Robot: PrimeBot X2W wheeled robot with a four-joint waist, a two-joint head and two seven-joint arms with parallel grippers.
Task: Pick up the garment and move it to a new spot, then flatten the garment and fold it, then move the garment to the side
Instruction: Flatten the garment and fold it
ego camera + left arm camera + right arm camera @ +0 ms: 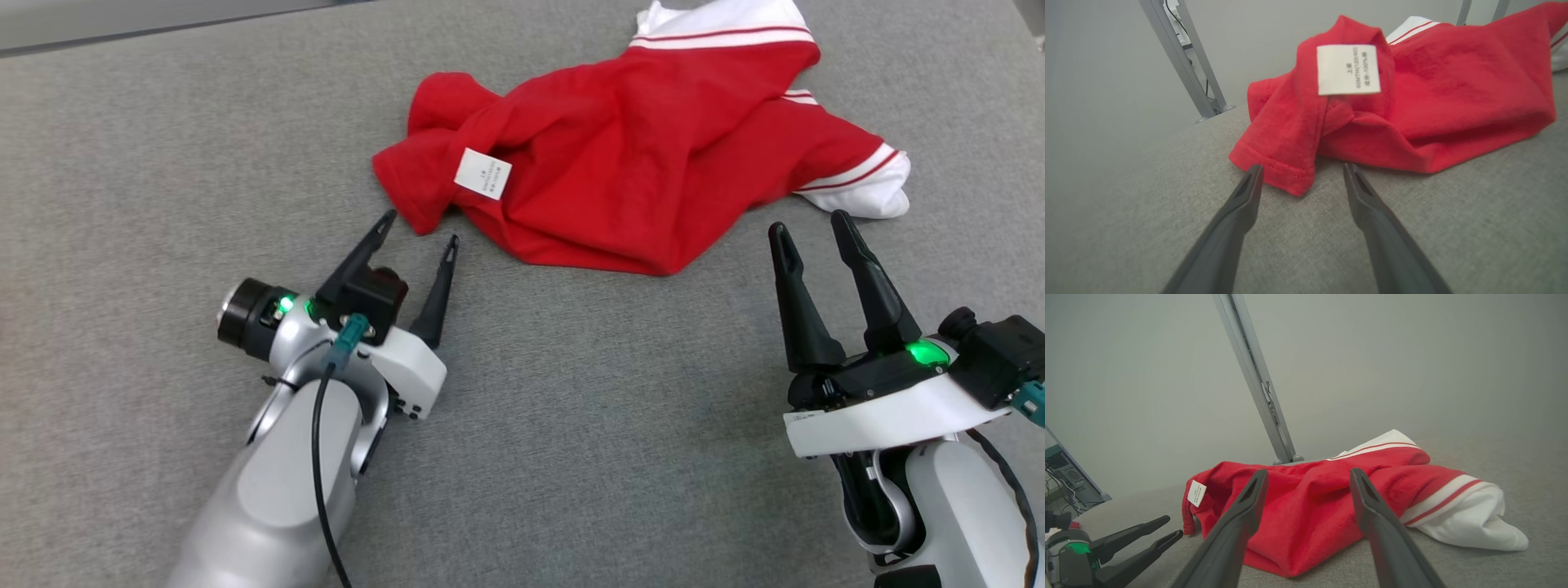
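Note:
The garment [637, 155] is a crumpled red shirt with white, red-striped sleeve ends and a white label [482, 173], lying on the grey cloth surface at the upper middle of the head view. My left gripper [422, 226] is open, its fingertips just short of the shirt's near-left hem corner [1286, 163]; in the left wrist view that gripper [1302, 171] straddles this corner without touching it. My right gripper [808, 222] is open, a little nearer than the garment's right sleeve [865, 175]. In the right wrist view that gripper [1308, 475] points at the garment [1314, 506].
The grey padded surface [571, 425] spreads around both arms. A grey metal post [1257, 384] rises behind the garment, with more frame legs [1184, 61] beyond the surface's far edge. My left gripper [1175, 526] also shows at the lower left of the right wrist view.

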